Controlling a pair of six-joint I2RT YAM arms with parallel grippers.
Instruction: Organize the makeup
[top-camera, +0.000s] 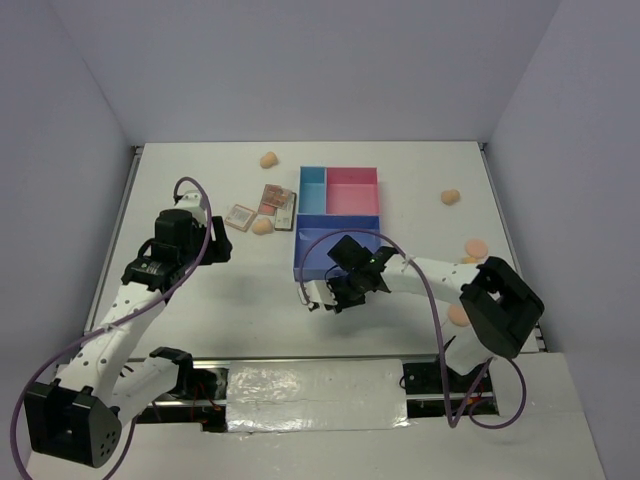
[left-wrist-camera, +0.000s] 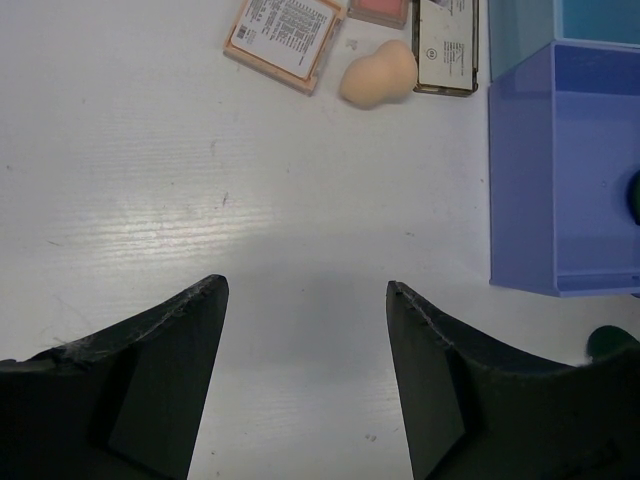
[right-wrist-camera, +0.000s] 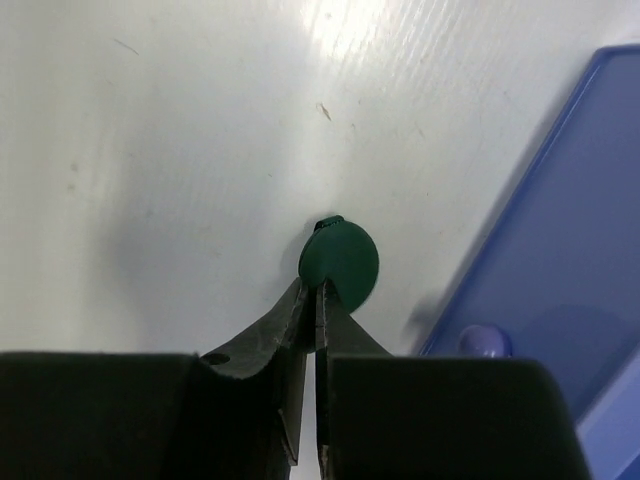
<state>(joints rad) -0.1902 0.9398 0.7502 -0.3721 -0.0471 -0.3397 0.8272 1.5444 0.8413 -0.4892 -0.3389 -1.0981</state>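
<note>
My right gripper (right-wrist-camera: 318, 292) is shut on the edge of a dark green round disc (right-wrist-camera: 340, 262), just off the near left corner of the blue-and-pink tray (right-wrist-camera: 570, 240); in the top view this gripper (top-camera: 338, 293) is at the tray's front edge. My left gripper (left-wrist-camera: 305, 288) is open and empty over bare table, left of the tray (top-camera: 340, 232). Ahead of it lie a peach egg-shaped sponge (left-wrist-camera: 378, 75) and several palettes (left-wrist-camera: 283, 35) (left-wrist-camera: 447, 45). A second dark green disc (left-wrist-camera: 634, 196) shows inside the tray's purple compartment.
More peach sponges lie at the back (top-camera: 268, 159) and far right (top-camera: 450, 197). Peach puffs (top-camera: 477, 247) (top-camera: 458, 315) lie near the right arm. The white table ends at grey walls on three sides.
</note>
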